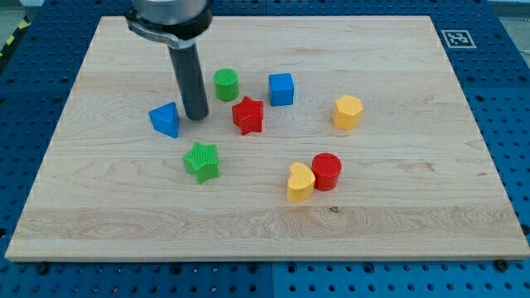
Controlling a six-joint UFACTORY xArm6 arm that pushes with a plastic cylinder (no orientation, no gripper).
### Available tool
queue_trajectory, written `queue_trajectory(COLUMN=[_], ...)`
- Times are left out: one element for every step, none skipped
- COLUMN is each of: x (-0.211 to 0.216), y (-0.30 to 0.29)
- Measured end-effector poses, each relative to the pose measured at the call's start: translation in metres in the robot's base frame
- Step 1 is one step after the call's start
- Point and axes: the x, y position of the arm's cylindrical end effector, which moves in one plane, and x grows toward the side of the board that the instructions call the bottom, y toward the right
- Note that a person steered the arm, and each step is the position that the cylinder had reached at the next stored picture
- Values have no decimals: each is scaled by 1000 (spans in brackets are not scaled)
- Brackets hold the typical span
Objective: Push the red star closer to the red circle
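Note:
The red star [248, 115] sits near the middle of the wooden board [397, 215]. The red circle [326, 171] lies lower right of it, touching a yellow heart-shaped block [300, 182]. My tip [196, 117] rests on the board to the left of the red star, with a gap between them, just right of the blue triangle [166, 119] and lower left of the green cylinder [225, 84].
A green star [202, 161] lies below my tip. A blue cube [281, 88] sits upper right of the red star. A yellow hexagon-like block [348, 112] lies further right. A black-and-white marker [456, 38] is at the board's top right corner.

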Motion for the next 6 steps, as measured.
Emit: queue_trajectory(x=[7,-1,-6,-6,-6,2], y=[22,19,19,21,32,79])
